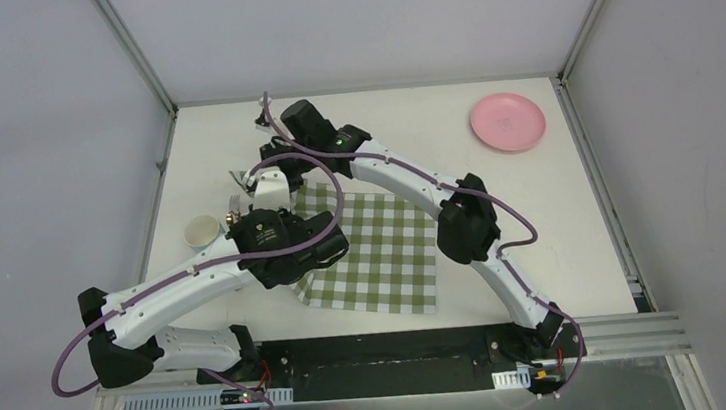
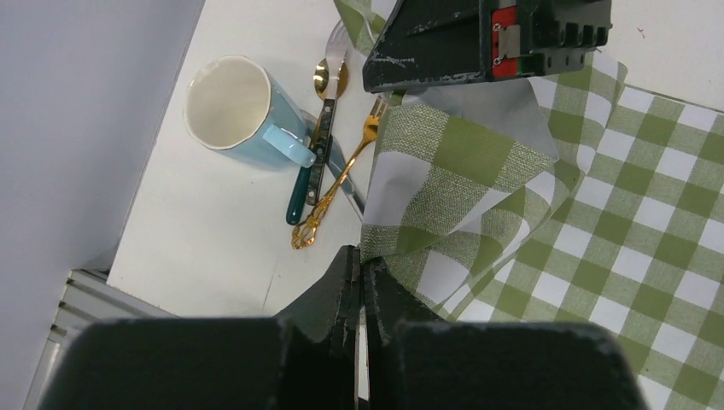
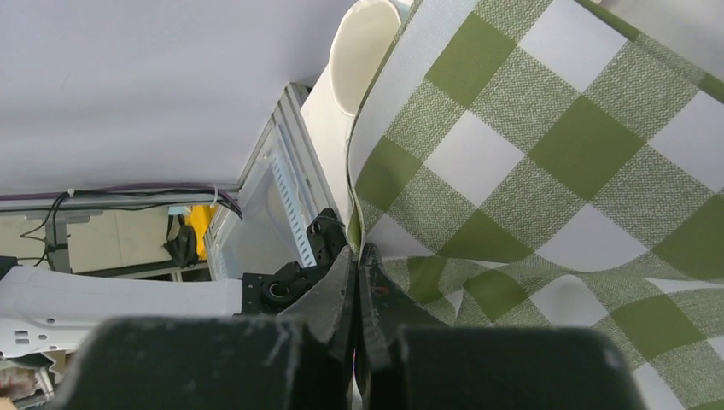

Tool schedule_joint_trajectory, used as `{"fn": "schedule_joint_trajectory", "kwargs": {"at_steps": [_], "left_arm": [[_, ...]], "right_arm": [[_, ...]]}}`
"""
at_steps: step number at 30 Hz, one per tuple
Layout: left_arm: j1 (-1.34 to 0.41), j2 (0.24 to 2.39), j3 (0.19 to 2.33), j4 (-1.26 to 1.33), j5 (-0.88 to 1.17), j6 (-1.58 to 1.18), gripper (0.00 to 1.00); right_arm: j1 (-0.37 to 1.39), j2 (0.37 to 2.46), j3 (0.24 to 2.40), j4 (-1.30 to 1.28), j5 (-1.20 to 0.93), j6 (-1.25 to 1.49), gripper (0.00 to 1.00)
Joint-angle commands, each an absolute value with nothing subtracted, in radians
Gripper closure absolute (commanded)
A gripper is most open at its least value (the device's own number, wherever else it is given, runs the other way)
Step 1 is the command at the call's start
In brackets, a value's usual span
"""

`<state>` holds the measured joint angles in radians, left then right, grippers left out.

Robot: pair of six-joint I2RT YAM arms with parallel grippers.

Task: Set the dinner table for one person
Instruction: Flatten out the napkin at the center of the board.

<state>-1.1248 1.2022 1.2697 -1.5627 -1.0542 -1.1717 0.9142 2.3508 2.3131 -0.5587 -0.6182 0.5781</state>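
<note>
A: Step in hand, reading from the left?

B: A blue mug (image 2: pixel 235 107), a gold spoon (image 2: pixel 329 77) and a gold fork (image 2: pixel 337 184) lie at the left edge of the dinner table (image 1: pixel 501 222). The checked cloth (image 1: pixel 384 253) sits mid-table with its left side lifted and folded. The left gripper (image 2: pixel 362 266) is clenched on that side, and the right gripper (image 3: pixel 359 256) is clamped farther along it. I'd judge they're spreading the cloth. Next it needs an even pull and a flat lowering, clear of the cutlery.

A: And the views?

B: Only the overhead shows the pink plate (image 1: pixel 508 122), far right. The left wrist alone makes the cutlery plain.

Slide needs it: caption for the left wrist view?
Left fingers shut on checked cloth edge; blue mug and cutlery beside it.
</note>
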Motion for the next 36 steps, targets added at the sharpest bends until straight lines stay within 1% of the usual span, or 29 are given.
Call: {"fn": "schedule_joint_trajectory", "kwargs": {"at_steps": [1, 2, 3, 4, 6, 7, 8, 9, 11, 19, 28, 36], "left_arm": [[-1.118, 1.202, 1.277, -1.564, -1.129, -1.21, 1.0], [-1.118, 1.196, 1.271, -1.562, -1.128, -1.217, 1.0], [-1.119, 1.188, 1.263, -1.563, -1.128, -1.226, 0.98], [-1.118, 1.18, 1.255, -1.566, -1.127, -1.243, 0.87], [-1.118, 1.155, 1.235, -1.562, -1.121, -1.262, 0.54], [-1.119, 1.144, 1.226, -1.56, -1.12, -1.27, 0.35], [-1.118, 1.134, 1.219, -1.559, -1.12, -1.272, 0.13], [-1.118, 1.126, 1.213, -1.559, -1.122, -1.276, 0.02], [-1.118, 1.111, 1.207, -1.561, -1.125, -1.282, 0.01], [-1.118, 1.111, 1.212, -1.564, -1.133, -1.287, 0.01], [-1.118, 1.11, 1.221, -1.562, -1.137, -1.295, 0.01], [-1.118, 1.1, 1.228, -1.555, -1.137, -1.296, 0.01]], "right_arm": [[0.932, 2.354, 2.366, -0.526, -0.737, 0.583, 1.0], [0.931, 2.357, 2.367, -0.52, -0.746, 0.584, 1.0], [0.932, 2.36, 2.367, -0.513, -0.755, 0.583, 1.0], [0.932, 2.362, 2.368, -0.507, -0.762, 0.585, 1.0], [0.932, 2.368, 2.371, -0.498, -0.768, 0.587, 1.0], [0.931, 2.371, 2.373, -0.494, -0.769, 0.59, 1.0], [0.932, 2.375, 2.374, -0.489, -0.772, 0.592, 1.0], [0.93, 2.38, 2.38, -0.481, -0.779, 0.597, 1.0], [0.932, 2.393, 2.39, -0.457, -0.801, 0.614, 1.0], [0.939, 2.432, 2.396, -0.293, -0.906, 0.725, 1.0], [0.949, 2.455, 2.387, -0.087, -0.959, 0.845, 1.0], [0.96, 2.481, 2.386, -0.057, -0.963, 0.866, 1.0]]}}
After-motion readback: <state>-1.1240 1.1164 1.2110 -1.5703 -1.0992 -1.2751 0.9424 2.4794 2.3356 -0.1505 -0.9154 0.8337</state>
